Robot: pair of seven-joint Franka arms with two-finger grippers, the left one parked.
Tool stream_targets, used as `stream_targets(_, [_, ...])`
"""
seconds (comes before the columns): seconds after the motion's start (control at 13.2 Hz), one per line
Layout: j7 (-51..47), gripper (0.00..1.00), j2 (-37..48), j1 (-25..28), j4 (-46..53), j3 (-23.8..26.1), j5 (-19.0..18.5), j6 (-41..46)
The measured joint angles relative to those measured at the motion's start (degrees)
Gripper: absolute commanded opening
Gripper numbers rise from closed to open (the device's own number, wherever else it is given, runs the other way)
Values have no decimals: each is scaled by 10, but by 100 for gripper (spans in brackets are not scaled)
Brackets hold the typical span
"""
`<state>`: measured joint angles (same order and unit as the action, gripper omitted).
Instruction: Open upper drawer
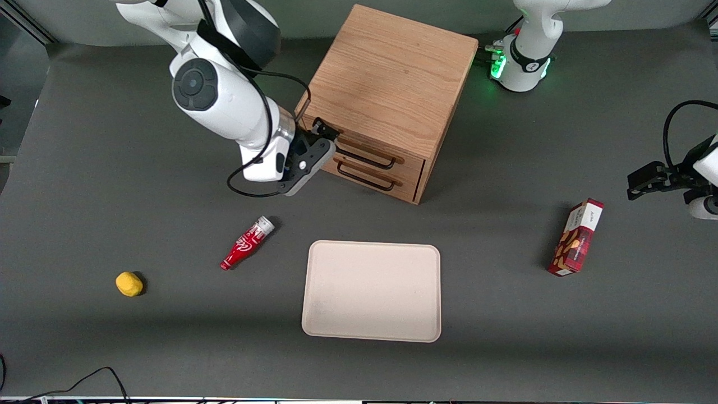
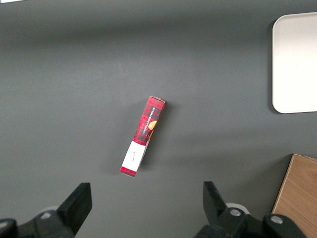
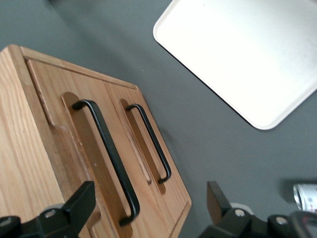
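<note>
The oak cabinet (image 1: 392, 78) stands in the middle of the table. Its upper drawer (image 1: 412, 161) is shut, with a thin black wire handle (image 1: 367, 159); the bottom drawer handle (image 1: 364, 179) lies just below it. My right gripper (image 1: 328, 143) is open, right in front of the drawer fronts at the handles' end toward the working arm. In the right wrist view the upper handle (image 3: 106, 158) runs down between my open fingers (image 3: 81, 201), its end close to the gripper (image 3: 148, 208), not gripped. The bottom handle (image 3: 151, 144) lies beside it.
A cream tray (image 1: 371, 292) lies nearer the camera than the cabinet. A red bottle (image 1: 247, 243) and a yellow lump (image 1: 129, 284) lie toward the working arm's end. A red box (image 1: 576, 238) lies toward the parked arm's end, and also shows in the left wrist view (image 2: 142, 135).
</note>
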<state>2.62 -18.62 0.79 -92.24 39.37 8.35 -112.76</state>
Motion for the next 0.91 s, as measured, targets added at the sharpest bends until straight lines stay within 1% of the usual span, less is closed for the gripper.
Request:
stream_targets(0.15, [0,100,-8,4,-4,0,0,-16])
stream_targets(0.45, [0,100,-21,10,-45,1,-1,-84])
stream_targets(0.91, [0,100,-36,23,-63,10,-1,-100])
